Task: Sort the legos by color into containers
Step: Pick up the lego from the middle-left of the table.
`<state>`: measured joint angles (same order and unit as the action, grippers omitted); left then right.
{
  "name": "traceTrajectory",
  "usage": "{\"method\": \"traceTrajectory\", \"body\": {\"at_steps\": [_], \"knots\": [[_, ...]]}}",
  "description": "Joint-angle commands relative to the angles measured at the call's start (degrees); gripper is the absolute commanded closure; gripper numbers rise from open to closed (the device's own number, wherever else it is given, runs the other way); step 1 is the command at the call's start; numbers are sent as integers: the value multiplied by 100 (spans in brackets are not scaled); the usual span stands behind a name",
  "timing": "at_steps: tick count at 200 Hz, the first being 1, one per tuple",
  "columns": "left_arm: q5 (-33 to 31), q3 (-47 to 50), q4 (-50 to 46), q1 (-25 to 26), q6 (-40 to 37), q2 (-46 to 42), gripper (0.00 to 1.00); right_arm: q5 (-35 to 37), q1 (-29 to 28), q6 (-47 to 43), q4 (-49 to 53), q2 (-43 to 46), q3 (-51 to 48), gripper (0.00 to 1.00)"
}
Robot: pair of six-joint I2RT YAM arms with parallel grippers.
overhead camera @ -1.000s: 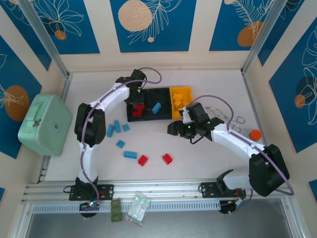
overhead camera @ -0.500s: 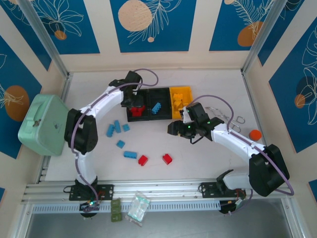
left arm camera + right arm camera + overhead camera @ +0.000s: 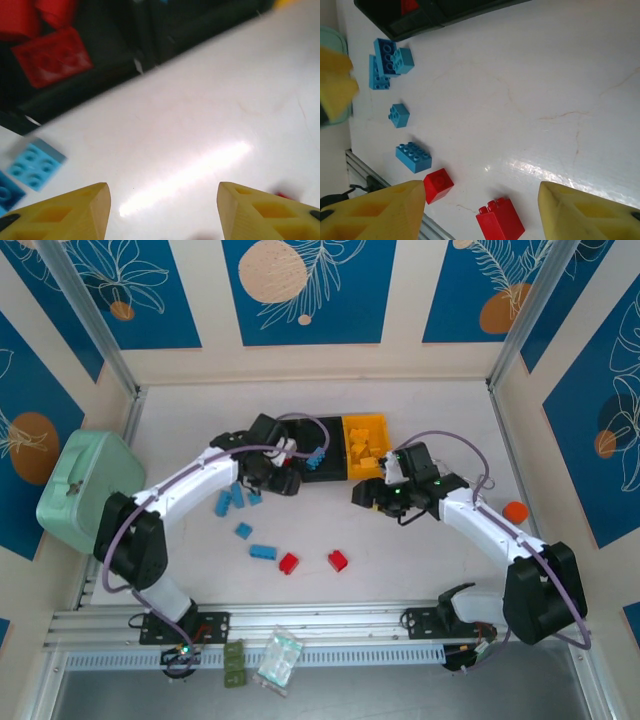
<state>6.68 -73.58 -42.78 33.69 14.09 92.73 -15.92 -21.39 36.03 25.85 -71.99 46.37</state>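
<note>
My left gripper (image 3: 281, 481) stands open and empty at the near edge of the left black container (image 3: 75, 92), where a red lego (image 3: 50, 56) lies. A light blue lego (image 3: 32, 163) lies on the table just left of it. The middle black container (image 3: 322, 454) holds a blue lego, and the yellow container (image 3: 364, 422) holds yellow ones. My right gripper (image 3: 362, 496) hangs open and empty over the table. Below it lie two red legos (image 3: 438, 184) (image 3: 500, 220) and several blue ones (image 3: 413, 157).
A mint-green case (image 3: 90, 490) stands at the left edge. An orange object (image 3: 515, 510) and metal loops (image 3: 470, 483) lie at the right. A clear bag (image 3: 278, 660) rests on the front rail. Loose blue legos (image 3: 237, 497) lie by the left arm.
My left gripper has pulled back from over the left black container toward the near side and opened wider. The right gripper shifted slightly right.
</note>
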Motion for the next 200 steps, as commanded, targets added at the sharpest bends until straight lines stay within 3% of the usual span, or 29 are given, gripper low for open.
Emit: {"method": "traceTrajectory", "body": {"at_steps": [1,27,93,200], "knots": [[426,456,-172,244,-412,-445,42,-775,207,-153,567,79,34,38],[282,986,-256,643,-338,-756,42,-1216,189,-342,1037,-37,141,38],[380,1979,44,1333,403,-1020,41,-1002,178,-327,1107,-70,-44,38],[-653,2139,46,2240,1181,-478,45,-966,222,-173,645,-77,-363,39]]}}
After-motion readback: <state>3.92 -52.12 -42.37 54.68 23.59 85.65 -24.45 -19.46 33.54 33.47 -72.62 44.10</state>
